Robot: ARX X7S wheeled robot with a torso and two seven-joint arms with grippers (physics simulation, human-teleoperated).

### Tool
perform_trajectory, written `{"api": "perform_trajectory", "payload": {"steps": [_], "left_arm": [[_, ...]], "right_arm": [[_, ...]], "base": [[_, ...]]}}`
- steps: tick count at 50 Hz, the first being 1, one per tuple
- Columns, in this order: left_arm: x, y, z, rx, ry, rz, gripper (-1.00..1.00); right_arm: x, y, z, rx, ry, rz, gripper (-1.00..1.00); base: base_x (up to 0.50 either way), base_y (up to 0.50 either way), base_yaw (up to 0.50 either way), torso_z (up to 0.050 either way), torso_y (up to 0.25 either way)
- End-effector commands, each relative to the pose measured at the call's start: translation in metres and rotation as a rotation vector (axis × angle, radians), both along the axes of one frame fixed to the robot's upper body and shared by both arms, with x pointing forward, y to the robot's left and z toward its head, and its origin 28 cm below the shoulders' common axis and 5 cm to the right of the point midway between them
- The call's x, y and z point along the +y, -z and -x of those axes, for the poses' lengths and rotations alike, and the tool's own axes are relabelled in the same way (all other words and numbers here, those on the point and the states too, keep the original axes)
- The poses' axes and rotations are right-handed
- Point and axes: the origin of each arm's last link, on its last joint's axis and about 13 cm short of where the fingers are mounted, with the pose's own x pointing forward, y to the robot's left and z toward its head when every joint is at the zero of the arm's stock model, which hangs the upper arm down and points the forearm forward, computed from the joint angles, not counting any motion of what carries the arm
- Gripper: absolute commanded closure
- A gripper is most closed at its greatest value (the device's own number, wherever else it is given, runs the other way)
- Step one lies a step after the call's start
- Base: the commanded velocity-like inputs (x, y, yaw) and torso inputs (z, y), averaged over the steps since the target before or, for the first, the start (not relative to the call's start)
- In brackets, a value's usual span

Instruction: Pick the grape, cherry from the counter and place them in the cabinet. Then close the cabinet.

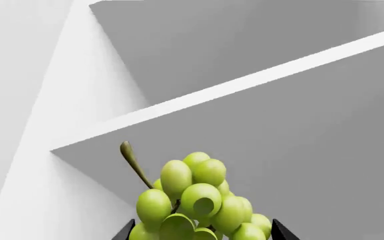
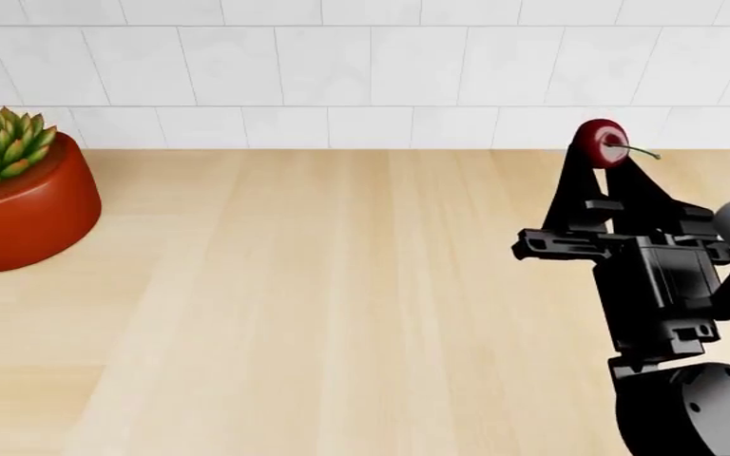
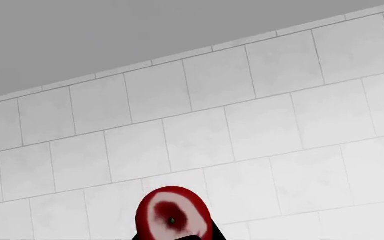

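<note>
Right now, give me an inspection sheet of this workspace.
Surface: light-beige wooden counter, bare at centre.
Job's things: pale green grape bunch held before the white cabinet shelf; small dark-red cherry held above the counter.
Clutter: spiky green succulent in red pot.
Grippers: left gripper shut on the grape bunch; right gripper shut on the cherry.
Cables: nothing seen.
Surroundings: white tiled wall.

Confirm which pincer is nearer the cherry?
Right. The right pincer is shut on the cherry, holding it up above the counter. The left pincer is out of the head view, shut on the grape before white shelves.
</note>
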Motion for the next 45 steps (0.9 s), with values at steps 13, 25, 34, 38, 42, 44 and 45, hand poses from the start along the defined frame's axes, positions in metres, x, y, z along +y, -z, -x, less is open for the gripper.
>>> {"api": "perform_trajectory", "payload": {"steps": [13, 25, 34, 38, 42, 44, 45], "left_arm": [[0.022, -0.002, -0.006, 0.126, -0.058, -0.01, 1.0], [0.022, -0.002, -0.006, 0.126, -0.058, -0.01, 1.0], [0.022, -0.002, -0.006, 0.126, -0.058, -0.01, -1.0], [0.022, -0.002, -0.006, 0.126, -0.058, -0.01, -1.0], [0.022, -0.002, -0.006, 0.126, -0.058, -0.01, -1.0], [0.022, -0.002, -0.006, 0.126, -0.058, -0.01, -1.0], [0.022, -0.002, -0.006, 0.126, -0.058, -0.01, -1.0]], "right_arm": [[0.0, 0.003, -0.007, 0.033, 0.048, 0.056, 1.0], [0.001, 0.006, -0.012, 0.05, 0.063, 0.075, 1.0], [-0.001, 0.007, -0.007, 0.046, 0.066, 0.08, 1.0], [0.0, 0.007, -0.009, 0.046, 0.066, 0.08, 1.0], [0.001, 0.007, -0.01, 0.045, 0.066, 0.08, 1.0], [0.001, 0.006, -0.011, 0.044, 0.066, 0.08, 1.0], [0.001, 0.006, -0.011, 0.044, 0.066, 0.081, 1.0]], "base": [[0.0, 0.0, 0.0, 0.0, 0.0], [0.0, 0.0, 0.0, 0.0, 0.001], [0.0, 0.0, 0.0, 0.0, 0.0], [0.0, 0.0, 0.0, 0.0, 0.0], [0.0, 0.0, 0.0, 0.0, 0.0], [0.0, 0.0, 0.0, 0.0, 0.0], [0.0, 0.0, 0.0, 0.0, 0.0]]}}
